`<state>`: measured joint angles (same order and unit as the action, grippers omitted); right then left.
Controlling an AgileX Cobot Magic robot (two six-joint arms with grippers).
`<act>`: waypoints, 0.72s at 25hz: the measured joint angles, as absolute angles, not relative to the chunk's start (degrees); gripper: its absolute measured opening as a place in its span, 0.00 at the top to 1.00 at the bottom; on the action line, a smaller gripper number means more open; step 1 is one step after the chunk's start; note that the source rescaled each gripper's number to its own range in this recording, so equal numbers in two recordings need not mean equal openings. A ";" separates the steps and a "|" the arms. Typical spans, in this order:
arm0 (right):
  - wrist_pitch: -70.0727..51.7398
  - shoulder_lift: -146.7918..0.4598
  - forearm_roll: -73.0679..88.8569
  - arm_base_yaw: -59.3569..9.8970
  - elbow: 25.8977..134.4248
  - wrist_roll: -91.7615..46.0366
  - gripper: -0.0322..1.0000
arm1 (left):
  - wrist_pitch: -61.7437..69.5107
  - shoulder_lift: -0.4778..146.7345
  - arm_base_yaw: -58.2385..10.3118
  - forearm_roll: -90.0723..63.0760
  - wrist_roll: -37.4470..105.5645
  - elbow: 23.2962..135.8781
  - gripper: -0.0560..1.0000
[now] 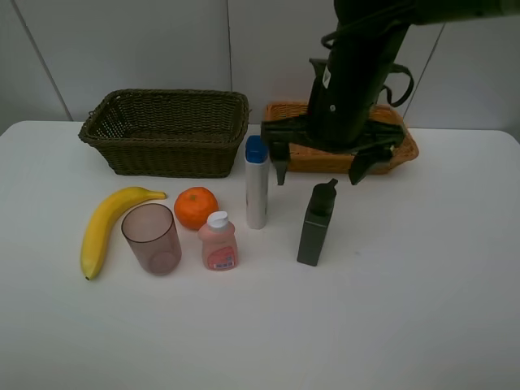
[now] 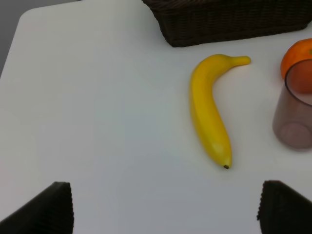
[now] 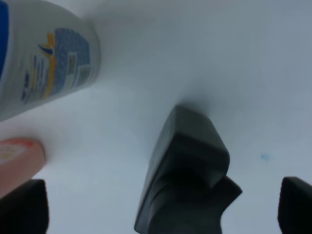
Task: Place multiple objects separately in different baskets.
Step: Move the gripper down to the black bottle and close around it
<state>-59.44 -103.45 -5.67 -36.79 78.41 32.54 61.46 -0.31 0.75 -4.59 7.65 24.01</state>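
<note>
My right gripper hangs open just above the dark green bottle, in front of the orange-tan basket, which its arm partly hides. The right wrist view has the dark green bottle between the spread fingers, with the white blue-capped tube and small pink bottle beside it. On the table stand the tube, orange, pink bottle, pinkish cup and banana. The dark basket sits behind them. My left gripper is open well short of the banana.
The white table runs to a grey wall at the back. In the left wrist view the cup and orange lie past the banana, with the dark basket's wall beyond. The left arm is outside the high view.
</note>
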 joint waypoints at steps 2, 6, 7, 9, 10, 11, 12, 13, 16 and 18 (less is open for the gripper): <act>-57.42 -103.45 -5.07 -36.79 76.53 32.59 0.00 | 61.46 -0.31 0.75 -4.59 7.65 24.01 0.00; -53.92 -103.45 -5.01 -36.79 73.52 32.59 0.00 | 61.46 -0.31 0.75 -4.59 7.65 24.01 0.00; -52.84 -103.45 -5.01 -36.79 72.87 32.83 0.00 | 61.46 -0.31 0.75 -4.59 7.65 24.01 0.00; -51.18 -103.45 -5.01 -36.79 71.75 33.30 0.00 | 61.46 -0.31 0.75 -4.59 7.65 24.01 0.00; -50.19 -103.57 -5.06 -36.79 71.12 33.42 0.00 | 61.46 -0.31 0.75 -4.59 7.65 24.01 0.00; -49.52 -103.78 -5.12 -36.79 70.60 33.44 0.00 | 61.46 -0.31 0.75 -4.59 7.65 24.01 0.00; -49.18 -104.13 -5.12 -36.79 70.20 33.44 0.00 | 61.46 -0.31 0.75 -4.59 7.65 24.01 0.00; -48.83 -104.67 -5.17 -36.79 69.78 33.44 0.00 | 61.46 -0.31 0.75 -4.59 7.65 24.01 0.00; -47.89 -106.66 -5.13 -36.79 69.43 33.61 0.00 | 61.46 -0.31 0.75 -4.59 7.65 24.01 0.00; -47.32 -107.80 -4.99 -36.79 69.43 33.61 0.00 | 61.46 -0.31 0.75 -4.59 7.65 24.01 0.00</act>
